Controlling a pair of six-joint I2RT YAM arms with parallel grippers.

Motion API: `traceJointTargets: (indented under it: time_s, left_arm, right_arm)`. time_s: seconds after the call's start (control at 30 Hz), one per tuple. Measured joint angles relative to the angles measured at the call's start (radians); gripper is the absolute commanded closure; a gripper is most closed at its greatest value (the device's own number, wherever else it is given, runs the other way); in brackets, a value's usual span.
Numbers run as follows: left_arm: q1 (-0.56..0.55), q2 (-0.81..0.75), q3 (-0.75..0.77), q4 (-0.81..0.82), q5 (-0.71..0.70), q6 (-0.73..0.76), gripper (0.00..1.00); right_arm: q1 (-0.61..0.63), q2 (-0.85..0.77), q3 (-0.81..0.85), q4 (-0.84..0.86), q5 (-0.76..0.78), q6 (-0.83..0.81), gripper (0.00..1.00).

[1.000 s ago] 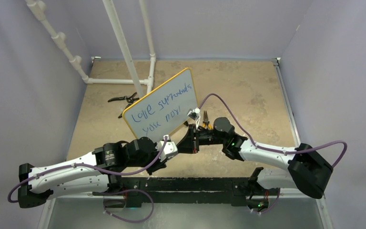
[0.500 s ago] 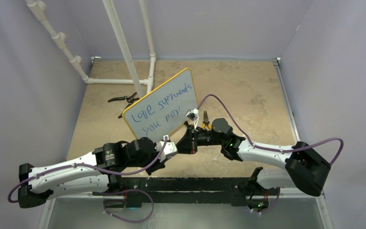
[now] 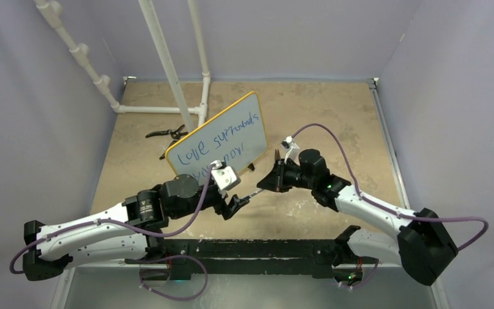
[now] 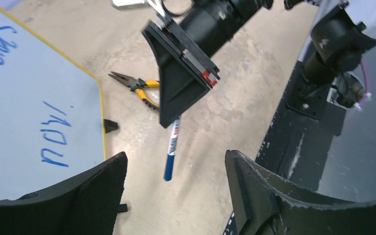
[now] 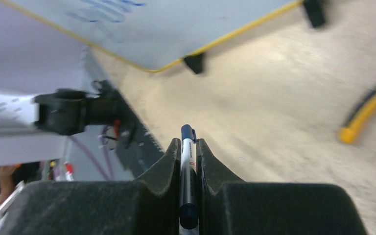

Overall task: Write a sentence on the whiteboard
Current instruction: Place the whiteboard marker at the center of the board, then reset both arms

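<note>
The sentence (image 3: 213, 147) fills the whiteboard (image 3: 247, 109) at ten o'clock from your right claw (image 5: 188, 144), which pinches the pen (image 4: 172, 146); your left claw (image 4: 176, 156) gapes wide and empty at its eight o'clock, so writing looks finished and you likely set the pen down next.

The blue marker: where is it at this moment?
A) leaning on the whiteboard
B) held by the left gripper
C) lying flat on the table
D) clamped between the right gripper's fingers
D: the right wrist view shows the blue marker pinched in the right gripper, and the left gripper has its jaws open around nothing.
</note>
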Motion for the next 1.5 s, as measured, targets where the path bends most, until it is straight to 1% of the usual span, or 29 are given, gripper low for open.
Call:
traceJointTargets:
  time_s: [0.07,0.1,0.17,0.2,0.3,0.4,0.43,0.53,0.67,0.73,0.83,1.0,1.13,1.23,1.3,1.43,1.5]
  left_arm:
    - [0.01,-0.003,0.0,0.021,-0.021,-0.001,0.24]
    - [0.017,-0.003,0.0,0.024,-0.029,-0.002,0.24]
    - [0.045,-0.002,0.0,0.031,-0.046,-0.007,0.23]
    - [0.059,-0.001,0.0,0.035,-0.051,-0.009,0.23]
    - [0.13,-0.001,0.0,0.05,-0.053,-0.027,0.22]
    - [0.179,0.005,0.008,0.064,-0.062,-0.039,0.21]
    - [0.185,0.011,0.017,0.068,-0.066,-0.044,0.21]
    - [0.188,0.042,0.06,0.082,-0.073,-0.053,0.2]
    - [0.188,0.118,0.168,0.093,-0.088,-0.053,0.19]
    - [0.19,0.161,0.23,0.095,-0.103,-0.051,0.19]
    - [0.201,0.223,0.335,0.089,-0.14,-0.048,0.17]
    - [0.269,0.248,0.43,0.084,-0.209,-0.035,0.14]
    - [0.352,0.23,0.446,0.084,-0.261,-0.034,0.12]
    - [0.43,0.207,0.433,0.084,-0.283,-0.036,0.12]
    - [0.491,0.185,0.412,0.084,-0.291,-0.038,0.12]
    - [0.595,0.141,0.356,0.086,-0.304,-0.056,0.12]
    - [0.624,0.127,0.336,0.088,-0.306,-0.062,0.12]
  right_arm:
    - [-0.024,0.044,0.0,-0.032,0.029,-0.029,0.99]
    - [-0.032,0.073,0.0,-0.045,0.041,-0.042,0.95]
    - [-0.039,0.15,0.005,-0.062,0.08,-0.069,0.78]
    - [-0.042,0.163,0.006,-0.064,0.085,-0.073,0.67]
    - [-0.055,0.237,0.047,-0.08,0.129,-0.091,0.3]
    - [-0.067,0.269,0.101,-0.108,0.2,-0.127,0.03]
    - [-0.072,0.267,0.116,-0.116,0.219,-0.134,0.02]
    - [-0.103,0.243,0.171,-0.146,0.289,-0.17,0.01]
    - [-0.198,0.161,0.206,-0.18,0.34,-0.209,0.01]
    - [-0.26,0.095,0.211,-0.199,0.367,-0.232,0.01]
    - [-0.311,-0.007,0.216,-0.23,0.433,-0.262,0.01]
    - [-0.315,-0.242,0.216,-0.239,0.569,-0.329,0.01]
    - [-0.315,-0.432,0.215,-0.2,0.661,-0.389,0.01]
    - [-0.315,-0.521,0.214,-0.17,0.708,-0.414,0.01]
    - [-0.315,-0.547,0.214,-0.155,0.733,-0.422,0.01]
    - [-0.314,-0.544,0.213,-0.165,0.763,-0.431,0.01]
    - [-0.314,-0.542,0.213,-0.168,0.776,-0.434,0.01]
